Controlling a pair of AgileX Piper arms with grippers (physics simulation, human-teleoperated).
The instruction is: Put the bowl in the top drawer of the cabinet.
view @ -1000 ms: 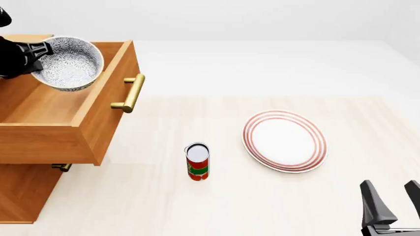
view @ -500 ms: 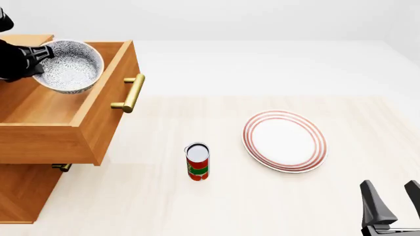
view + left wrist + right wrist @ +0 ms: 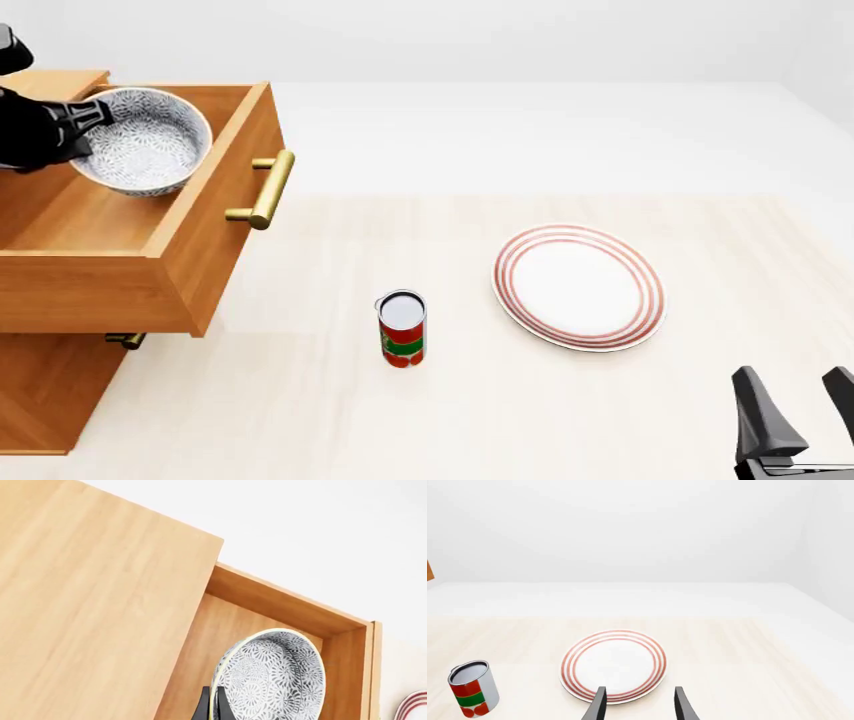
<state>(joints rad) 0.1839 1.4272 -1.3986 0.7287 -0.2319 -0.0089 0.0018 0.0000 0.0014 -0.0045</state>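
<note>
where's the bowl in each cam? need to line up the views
Front view: bowl at upper left, over the open top drawer, rim held by the left pincer.
Left wrist view: bowl at lower centre, pincer fingers clamped on its rim.
Right wrist view: not in it.
Shared landmark: red-ringed plate, in all three; only its edge shows in the left wrist view.

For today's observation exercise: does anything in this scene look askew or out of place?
Only the bowl: it hangs tilted over the open top drawer, pinched at its rim by the left gripper. Plate and can sit normally.
</note>
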